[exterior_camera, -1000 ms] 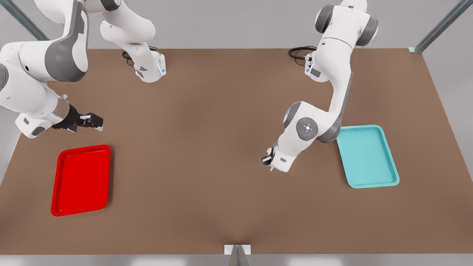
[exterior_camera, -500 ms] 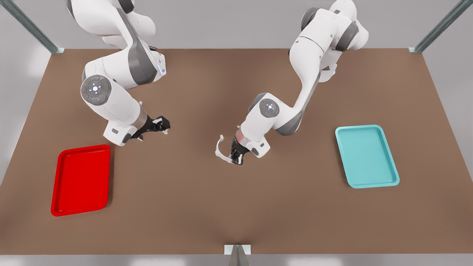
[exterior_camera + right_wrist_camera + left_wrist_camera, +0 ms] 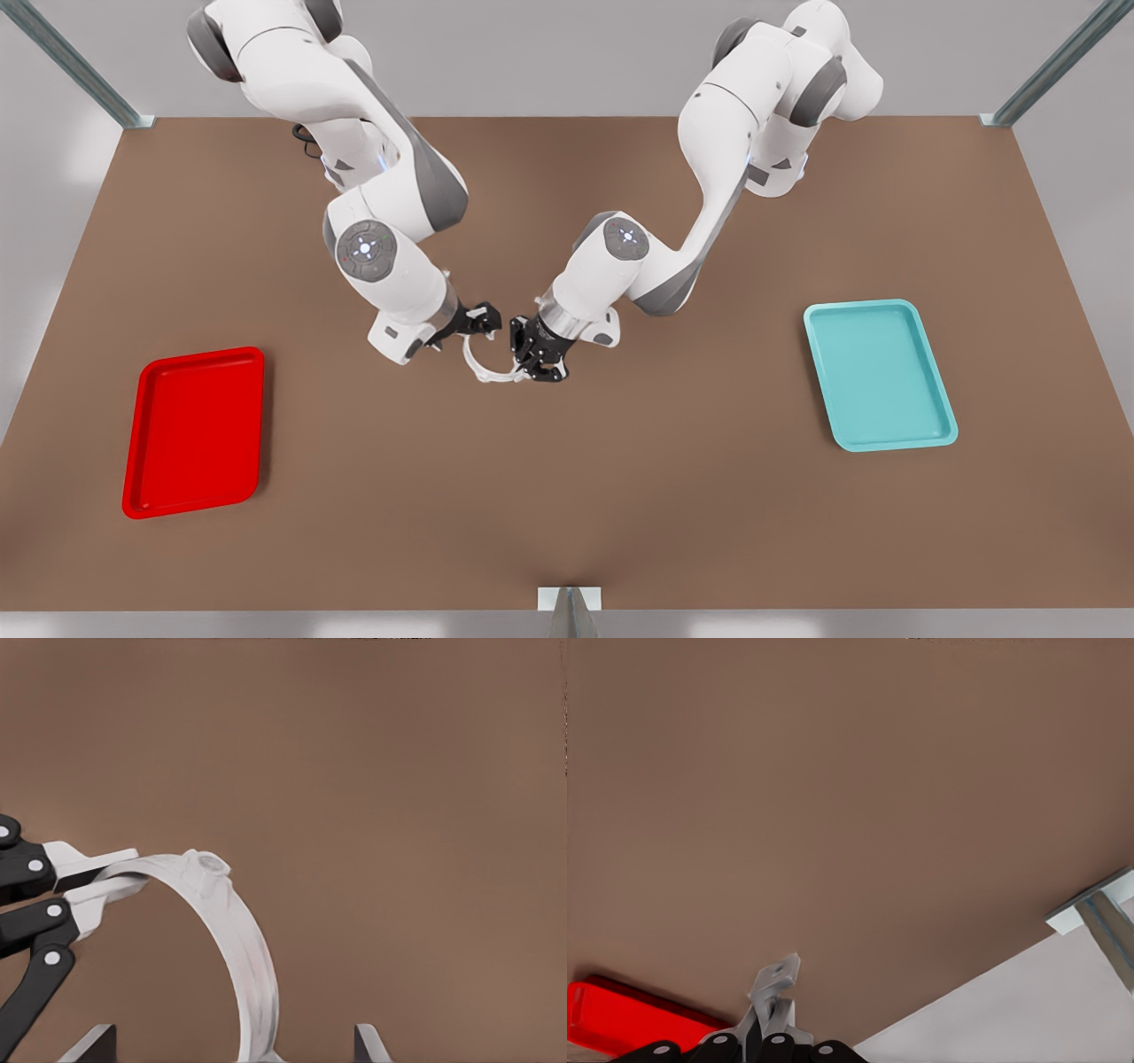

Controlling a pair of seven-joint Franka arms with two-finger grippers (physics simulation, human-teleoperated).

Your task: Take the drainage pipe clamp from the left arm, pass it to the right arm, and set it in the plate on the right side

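The drainage pipe clamp (image 3: 479, 371), a thin white half-ring, hangs above mid-table between both grippers. My left gripper (image 3: 532, 358), on the arm at the front view's right, is shut on one end tab (image 3: 773, 985). In the right wrist view that same left gripper (image 3: 81, 879) pinches the clamp (image 3: 237, 935) from the side. My right gripper (image 3: 485, 321), on the arm at the front view's left, is open, and the clamp's arc passes between its fingertips (image 3: 365, 1042). The red plate (image 3: 195, 430) lies at the front view's left, and its rim (image 3: 620, 1019) shows beyond the left gripper.
A teal tray (image 3: 879, 372) lies at the front view's right. A metal post foot (image 3: 570, 602) stands at the table's near edge, with the table edge and the post (image 3: 1099, 914) also in the left wrist view. Bare brown tabletop surrounds the grippers.
Both arms swung in toward mid-table. The left gripper carried the clamp toward the front view's left, and the right gripper came from beside the red plate to straddle the clamp's arc.
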